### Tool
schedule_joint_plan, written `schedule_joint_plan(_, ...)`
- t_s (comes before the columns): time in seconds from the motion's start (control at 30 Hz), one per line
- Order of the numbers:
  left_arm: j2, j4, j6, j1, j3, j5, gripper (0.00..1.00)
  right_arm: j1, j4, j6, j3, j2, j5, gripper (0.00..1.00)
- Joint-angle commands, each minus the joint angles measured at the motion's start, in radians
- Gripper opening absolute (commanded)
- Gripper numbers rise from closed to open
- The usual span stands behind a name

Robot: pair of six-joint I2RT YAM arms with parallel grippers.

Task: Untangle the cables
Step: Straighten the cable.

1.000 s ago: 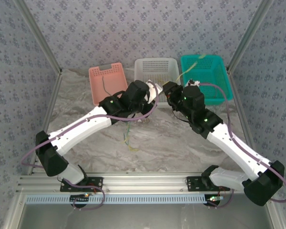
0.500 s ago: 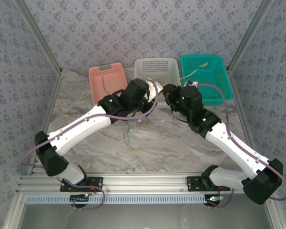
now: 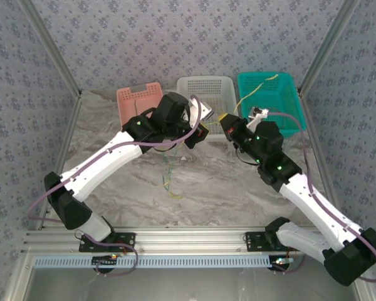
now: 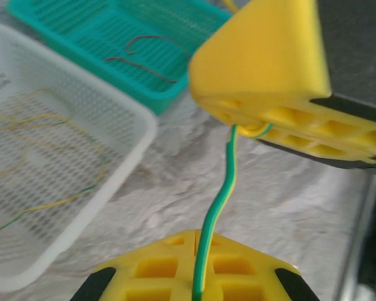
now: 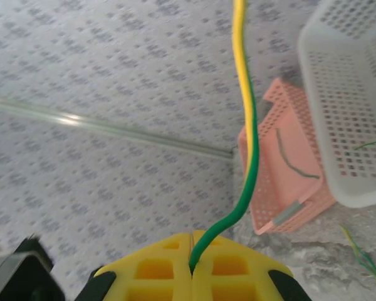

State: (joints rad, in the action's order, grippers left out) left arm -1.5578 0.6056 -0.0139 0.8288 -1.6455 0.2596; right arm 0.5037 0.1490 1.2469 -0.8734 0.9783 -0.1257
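Marbled tabletop [image 3: 238, 188] runs back to patterned walls, with a pink basket [image 3: 141, 94], a white basket [image 3: 203, 94] and a teal basket [image 3: 291, 106] lined along its far edge. Both arms meet just in front of the white basket. The left gripper [image 4: 195, 251] is clenched on a green-and-yellow cable [image 4: 218, 200], which comes out of the seam between its yellow fingers and runs up across a short gap into the right gripper [image 4: 257, 128]. That gripper is likewise clamped tight on the same cable, the wire rising from between its closed fingertips. Loose strands [image 3: 169, 182] trail onto the table below the left wrist. A dark grey wire [image 5: 285, 157] lies in the pink basket, and a dark wire [image 4: 151, 37] lies in the teal one.
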Motion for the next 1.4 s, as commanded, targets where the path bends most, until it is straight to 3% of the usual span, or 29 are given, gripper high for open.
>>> schedule_joint_plan(0.0, 0.014, 0.150, -0.054, -0.095, -0.034, 0.172, 0.00, -0.154, 0.201, -0.049, 0.027, -0.023, -0.057, 0.00)
schedule_joint_plan(0.27, -0.052, 0.168, -0.077, -0.118, -0.007, 0.395, 0.00, -0.308, 0.530, -0.052, -0.054, 0.057, -0.286, 0.00)
schedule_joint_plan(0.47, -0.083, 0.079, -0.140, -0.155, 0.060, 0.512, 0.00, -0.405, 0.640, -0.012, -0.197, 0.144, -0.399, 0.00)
schedule_joint_plan(0.63, -0.140, 0.006, -0.183, -0.161, 0.063, 0.601, 0.00, -0.418, 0.743, -0.020, -0.285, 0.212, -0.408, 0.00)
schedule_joint_plan(0.83, -0.177, -0.073, -0.237, -0.165, 0.086, 0.671, 0.00, -0.478, 0.965, 0.092, -0.386, 0.320, -0.391, 0.00)
schedule_joint_plan(0.93, -0.162, -0.111, -0.292, -0.175, 0.093, 0.608, 0.00, -0.474, 0.777, 0.044, -0.428, 0.315, -0.436, 0.00)
schedule_joint_plan(1.0, -0.134, -0.140, -0.363, -0.188, 0.094, 0.473, 0.00, -0.444, 0.392, -0.103, -0.467, 0.269, -0.441, 0.00)
schedule_joint_plan(1.07, -0.117, -0.138, -0.412, -0.192, 0.076, 0.361, 0.00, -0.388, -0.003, -0.302, -0.529, 0.223, -0.359, 0.28)
schedule_joint_plan(1.13, -0.094, -0.152, -0.435, -0.172, 0.072, 0.235, 0.00, -0.322, -0.264, -0.429, -0.568, 0.186, -0.232, 0.47)
schedule_joint_plan(1.23, -0.089, -0.088, -0.401, -0.102, 0.020, 0.018, 0.00, -0.243, -0.402, -0.440, -0.545, 0.124, -0.084, 0.61)
schedule_joint_plan(1.37, -0.106, -0.081, -0.379, -0.031, -0.010, -0.123, 0.00, -0.104, -0.468, -0.380, -0.493, 0.079, 0.101, 0.64)
